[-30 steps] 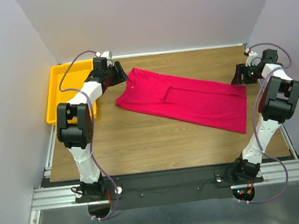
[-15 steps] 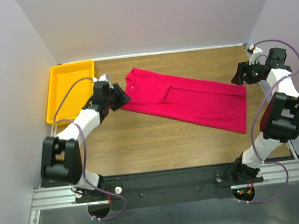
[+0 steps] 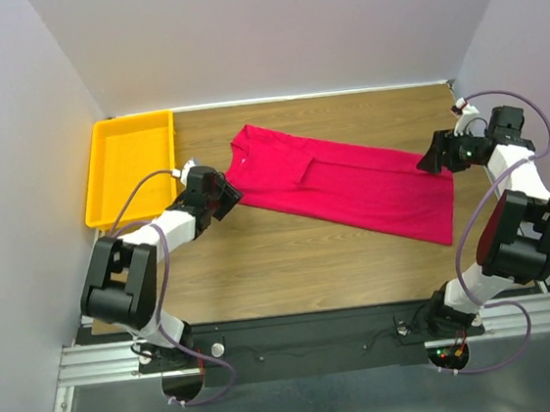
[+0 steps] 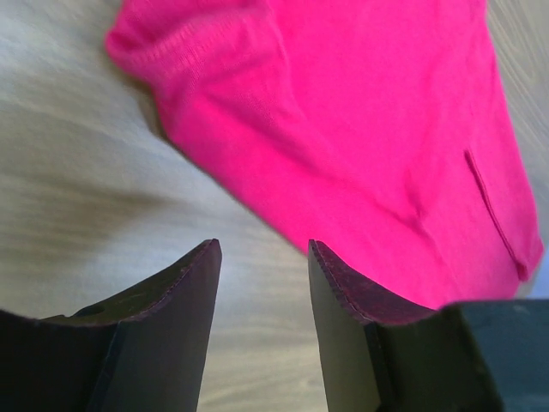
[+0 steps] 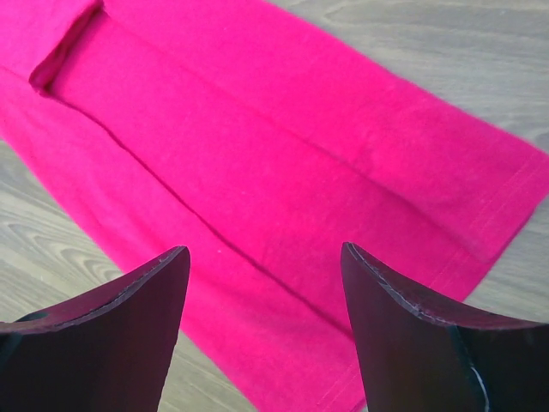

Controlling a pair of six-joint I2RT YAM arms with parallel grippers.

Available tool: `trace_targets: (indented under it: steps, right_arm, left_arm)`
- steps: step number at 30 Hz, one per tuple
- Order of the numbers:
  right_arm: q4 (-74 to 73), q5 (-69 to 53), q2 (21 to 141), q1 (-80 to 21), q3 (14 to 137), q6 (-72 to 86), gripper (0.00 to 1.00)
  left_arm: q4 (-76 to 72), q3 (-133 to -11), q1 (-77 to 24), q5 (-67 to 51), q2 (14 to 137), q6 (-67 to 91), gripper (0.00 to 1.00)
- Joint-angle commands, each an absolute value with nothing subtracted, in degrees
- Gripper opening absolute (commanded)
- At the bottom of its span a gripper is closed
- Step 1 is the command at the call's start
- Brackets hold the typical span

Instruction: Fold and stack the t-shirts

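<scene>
1. The left gripper [image 3: 226, 193] has come down the table since a second ago. It was up by the far end of the tray [image 3: 91, 191] then. Now it sits low at the shirt's near-left corner, with its arm folded back toward the base.
2. The right gripper [image 3: 431, 158] has risen and slid inward from the shirt's far edge and now hangs over the far-right corner.
3. The shirt [image 3: 342, 184] has not shifted. It lies flat on the table [image 3: 290, 254] as a long band slanting from far left to near right, well apart from the tray.
4. Left jaws stand moderately apart with nothing between them, over bare wood just beside the shirt's edge.
5. Right jaws are spread wide and empty, above the cloth near the hem.
6. The cloth is a plain crimson fine knit. A narrow flap is folded on top near the middle, soft creases run lengthwise, and a stitched line follows the hem.
7. In the left wrist view the corner by the fingers is a thicker rolled edge.
8. The tray is yellow, smooth and rectangular with raised walls.
9. The tabletop is pale wood grain, and the finger pads are dark and wedge-shaped.
</scene>
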State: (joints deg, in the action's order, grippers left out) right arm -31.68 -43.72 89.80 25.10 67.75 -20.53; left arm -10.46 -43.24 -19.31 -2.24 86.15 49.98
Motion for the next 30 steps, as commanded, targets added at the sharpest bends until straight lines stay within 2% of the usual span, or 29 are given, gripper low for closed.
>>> trace_targets:
  steps: [1, 7, 19, 20, 22, 25, 26, 30]
  right_arm:
    - [-30.50, -45.79, 87.01, 25.22, 66.71, -19.78, 0.77]
    - [-30.41, -45.97, 86.57, 25.31, 65.48, -19.51, 0.77]
    - [-29.71, -46.32, 87.01, 25.31, 66.36, -18.63, 0.76]
    - [-29.71, -46.23, 87.01, 25.31, 66.36, -18.55, 0.76]
    - [-29.71, -46.23, 87.01, 25.31, 66.36, -18.63, 0.76]
    - [-29.62, -46.32, 87.10, 25.31, 66.36, -18.54, 0.76]
    - [-29.45, -46.41, 87.10, 25.31, 66.27, -18.54, 0.76]
    - [-29.36, -46.41, 87.01, 25.31, 66.18, -18.46, 0.76]
  left_arm:
    - [-10.90, -48.42, -18.63, 3.87, 89.64, 51.94, 0.55]
    - [-7.65, -51.76, -16.97, 8.08, 93.95, 51.50, 0.52]
    - [-2.03, -57.48, -15.56, 9.05, 100.46, 48.34, 0.47]
    - [-1.93, -57.83, -15.56, 9.14, 100.55, 48.08, 0.39]
    - [-1.50, -58.44, -15.21, 9.58, 101.16, 47.46, 0.29]
    - [-0.27, -61.25, -14.68, 10.72, 102.39, 46.15, 0.29]
    - [-0.09, -62.13, -14.59, 10.98, 102.74, 45.62, 0.24]
    - [2.19, -66.79, -14.06, 11.60, 105.90, 42.29, 0.19]
